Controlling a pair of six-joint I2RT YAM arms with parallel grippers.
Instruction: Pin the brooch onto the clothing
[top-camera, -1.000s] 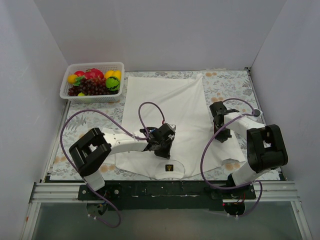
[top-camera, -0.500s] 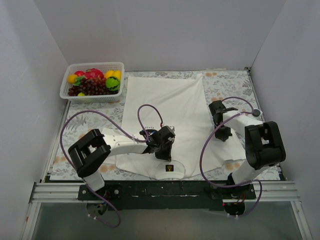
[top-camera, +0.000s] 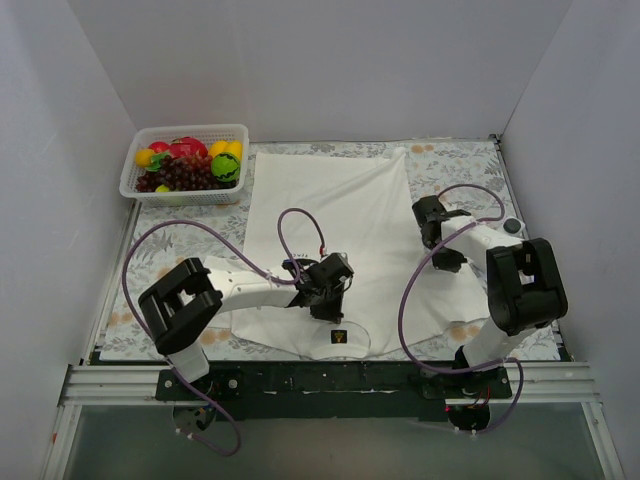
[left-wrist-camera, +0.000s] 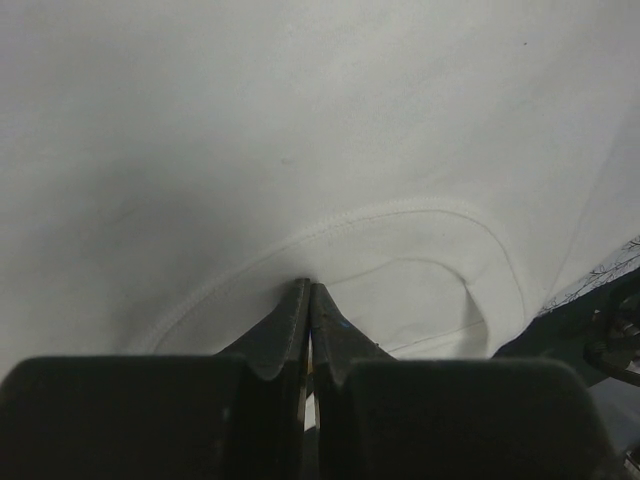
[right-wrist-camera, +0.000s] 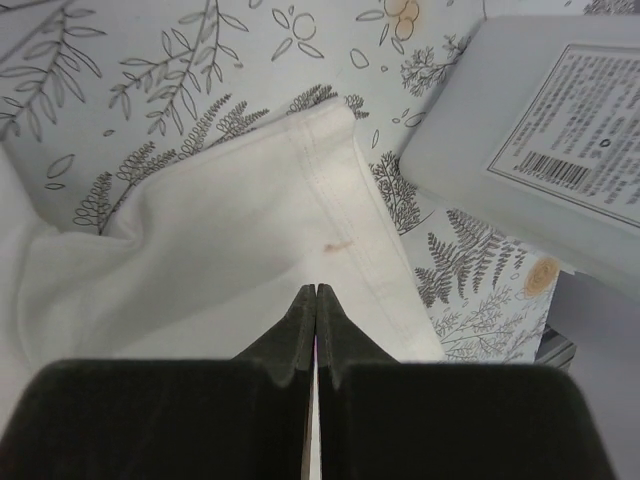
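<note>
The white T-shirt lies flat on the table, its neck toward the near edge with the black neck label showing. My left gripper is shut and low over the chest just behind the collar. In the left wrist view its tips touch the cloth at the curved collar seam. My right gripper is shut and empty over the shirt's right sleeve, near the sleeve hem. No brooch or flower emblem shows in any view.
A white basket of toy fruit stands at the back left. A leaf-patterned cloth covers the table. A white bottle with a printed label lies right of the sleeve in the right wrist view. Purple cables loop over both arms.
My left gripper has barely moved. My right gripper has drifted a little right and back. Both stayed shut.
</note>
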